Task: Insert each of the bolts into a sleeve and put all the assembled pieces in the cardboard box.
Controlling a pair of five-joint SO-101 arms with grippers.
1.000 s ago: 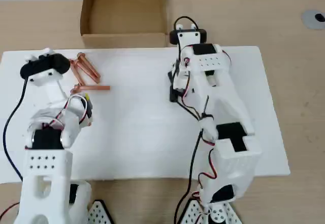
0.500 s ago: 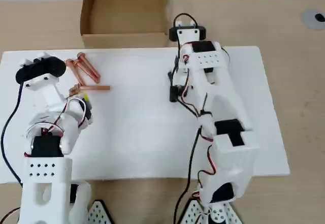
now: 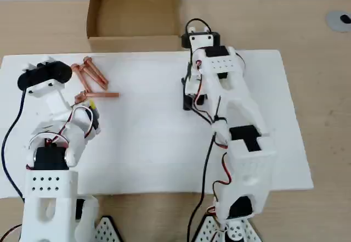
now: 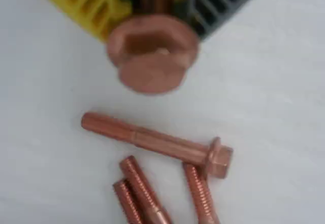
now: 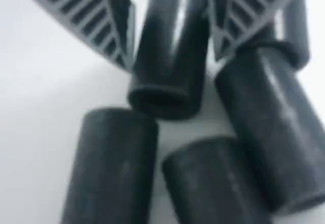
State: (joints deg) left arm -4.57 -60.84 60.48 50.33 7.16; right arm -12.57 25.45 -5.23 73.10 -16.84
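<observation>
The left gripper [image 4: 154,3] is clamped on a copper bolt [image 4: 152,56], its head outward, over the loose bolts [image 4: 157,142] on the white mat [image 3: 148,143]. The right gripper [image 5: 170,26] pinches one black sleeve [image 5: 170,66] — other sleeves [image 5: 114,168] crowd beside it. The cardboard box [image 3: 131,17] sits beyond the mat.

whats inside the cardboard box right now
Inside the open brown cardboard box, the high view shows bare brown floor and inner walls. Its far end is cut off by the picture's edge, so that part cannot be checked.
</observation>
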